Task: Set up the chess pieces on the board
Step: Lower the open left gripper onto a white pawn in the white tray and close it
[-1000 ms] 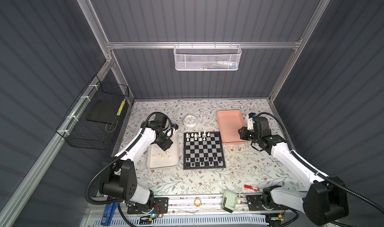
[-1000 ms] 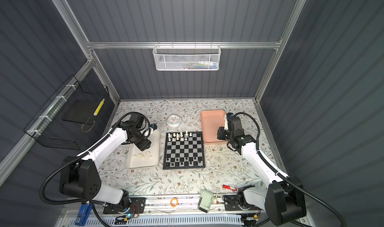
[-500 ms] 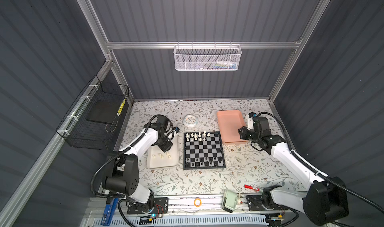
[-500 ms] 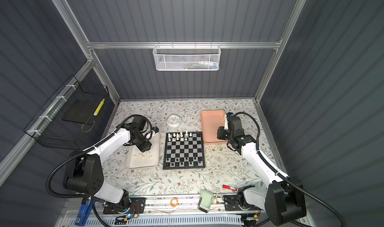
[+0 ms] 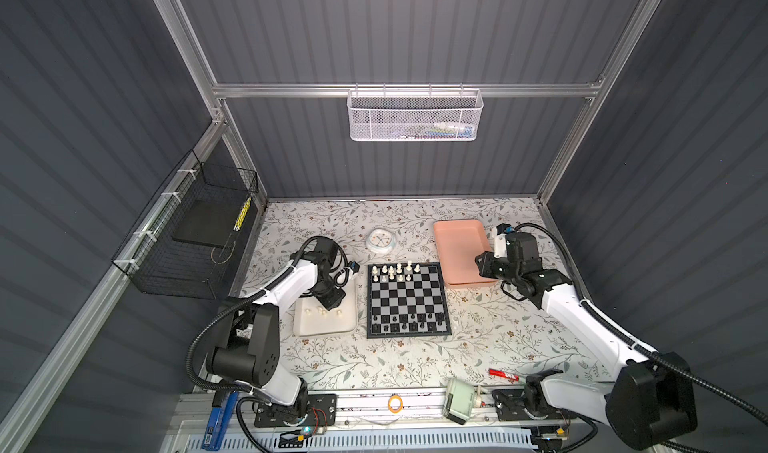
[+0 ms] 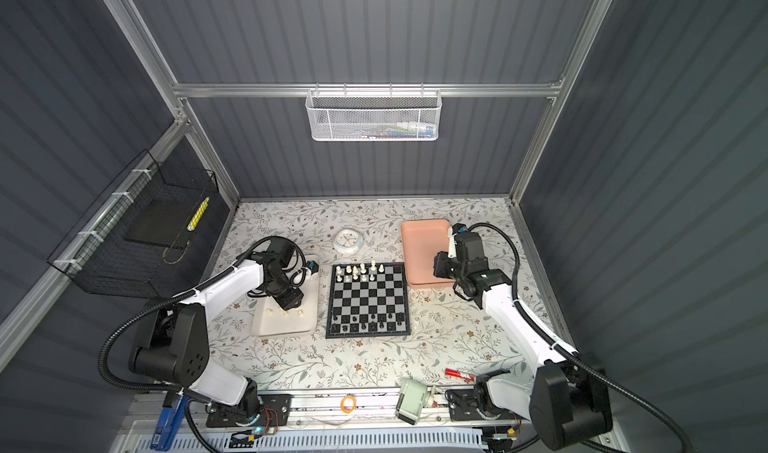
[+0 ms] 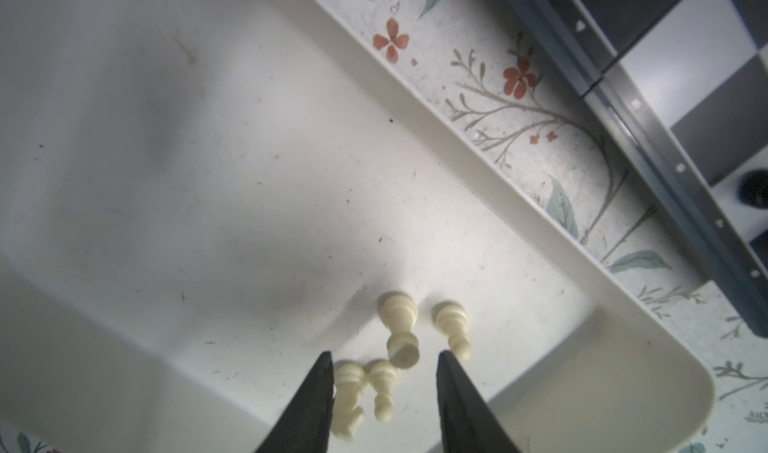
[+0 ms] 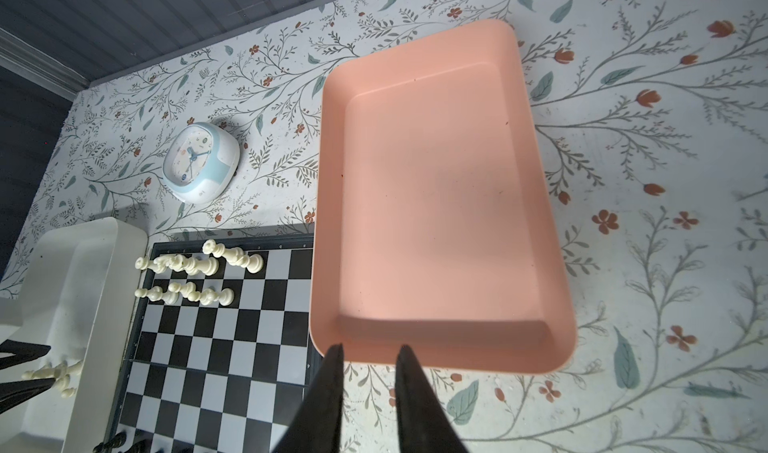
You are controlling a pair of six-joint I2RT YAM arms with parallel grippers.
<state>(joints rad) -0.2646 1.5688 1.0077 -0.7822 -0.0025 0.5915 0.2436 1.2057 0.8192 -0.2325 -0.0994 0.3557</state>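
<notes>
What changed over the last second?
The left tool moved nearer along the white tray and down over the loose cream pieces, its jaws narrowing but still apart around them; nothing gripped yet. Right tool, pink tray and board unchanged.

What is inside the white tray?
Five little cream chess pieces stand upright in the white tray. The left pincer hangs open over them, covering part of the tray in both top views.

Dark grey ribbed walls [image 5: 395, 35] framed by aluminium rails enclose a floral-patterned tabletop [image 5: 415, 359]. A white mesh basket [image 5: 414, 116] hangs above it; a black wire basket [image 5: 191, 239] hangs left.
</notes>
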